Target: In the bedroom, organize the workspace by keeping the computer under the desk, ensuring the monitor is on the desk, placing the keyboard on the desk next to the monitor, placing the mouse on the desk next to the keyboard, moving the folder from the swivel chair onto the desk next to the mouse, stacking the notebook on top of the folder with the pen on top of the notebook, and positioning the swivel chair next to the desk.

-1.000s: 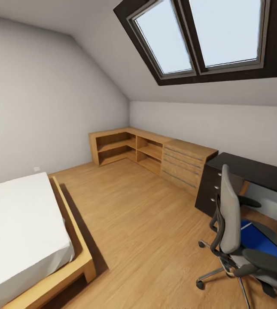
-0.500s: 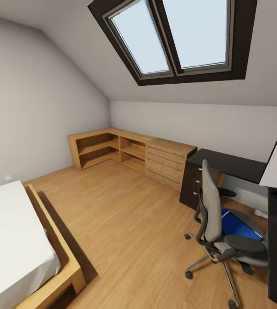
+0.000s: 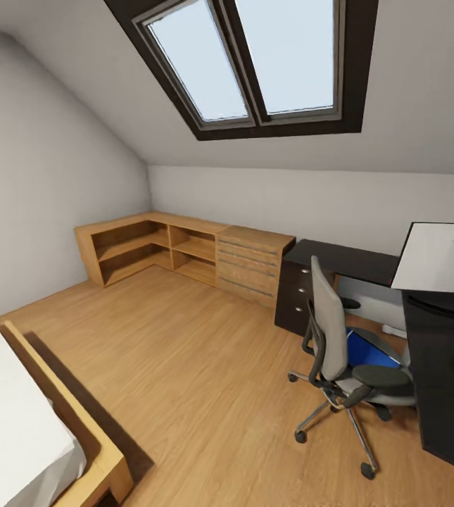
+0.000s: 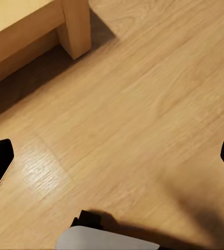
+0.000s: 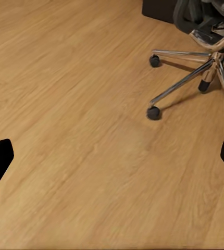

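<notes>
view has swung right: chair (image 3: 339, 352) with blue folder (image 3: 367, 350) and bench (image 3: 346, 259) now nearer centre. approach continuing; both jaws open, empty.

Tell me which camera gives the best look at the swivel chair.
The head view: it shows the whole swivel chair, backrest, armrest, wheeled base, and blue folder on the seat. The right wrist view catches just its base legs and castors; the left wrist view shows floor.

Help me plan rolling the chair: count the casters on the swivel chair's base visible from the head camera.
4: one at the front left, one nearest the camera, one at the rear left, one at the right under the seat. Others may be hidden behind the swivel chair.
</notes>
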`<state>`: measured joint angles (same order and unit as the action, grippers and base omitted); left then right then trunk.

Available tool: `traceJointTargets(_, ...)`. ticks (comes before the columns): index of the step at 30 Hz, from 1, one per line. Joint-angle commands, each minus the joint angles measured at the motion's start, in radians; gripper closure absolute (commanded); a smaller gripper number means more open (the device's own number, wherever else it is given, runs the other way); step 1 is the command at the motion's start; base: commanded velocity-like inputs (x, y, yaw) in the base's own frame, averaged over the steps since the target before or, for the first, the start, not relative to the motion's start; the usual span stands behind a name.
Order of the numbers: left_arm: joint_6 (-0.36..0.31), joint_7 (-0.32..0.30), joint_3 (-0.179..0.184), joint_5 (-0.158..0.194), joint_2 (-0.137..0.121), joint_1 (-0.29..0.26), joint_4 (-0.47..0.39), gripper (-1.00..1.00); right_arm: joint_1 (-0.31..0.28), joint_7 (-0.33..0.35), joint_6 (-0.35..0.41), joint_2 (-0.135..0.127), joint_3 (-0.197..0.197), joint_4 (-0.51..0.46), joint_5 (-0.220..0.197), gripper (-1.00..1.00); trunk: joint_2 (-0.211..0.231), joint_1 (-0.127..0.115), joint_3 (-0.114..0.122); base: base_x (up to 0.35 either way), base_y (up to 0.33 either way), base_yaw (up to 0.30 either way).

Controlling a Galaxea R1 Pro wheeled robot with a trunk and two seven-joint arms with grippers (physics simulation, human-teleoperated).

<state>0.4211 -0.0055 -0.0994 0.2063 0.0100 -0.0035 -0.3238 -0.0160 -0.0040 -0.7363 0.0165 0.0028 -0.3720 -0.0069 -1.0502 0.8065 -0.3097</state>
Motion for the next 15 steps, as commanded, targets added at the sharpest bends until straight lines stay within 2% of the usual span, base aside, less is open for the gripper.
traceJointTargets(1, 0.002, -0.001, -0.004, 0.000, 0.000, -0.001, 0.000, -1.00, -0.001, 0.000, -0.003, 0.000, 0.000, 0.001, -0.001, -1.00, -0.001, 0.000, -0.001, 0.000, 0.223, -0.300)
traceJointTargets(6, 0.002, 0.000, -0.005, 0.001, 0.000, -0.001, 0.000, -1.00, -0.001, 0.000, -0.003, -0.001, 0.000, 0.001, -0.002, -1.00, -0.001, 0.000, -0.001, 0.000, 0.094, -0.300)
traceJointTargets(15, 0.004, -0.001, -0.005, -0.001, 0.000, -0.001, 0.000, -1.00, -0.001, 0.000, -0.003, 0.000, 0.000, 0.001, -0.002, -1.00, -0.001, 0.000, -0.001, 0.000, 0.011, -0.300)
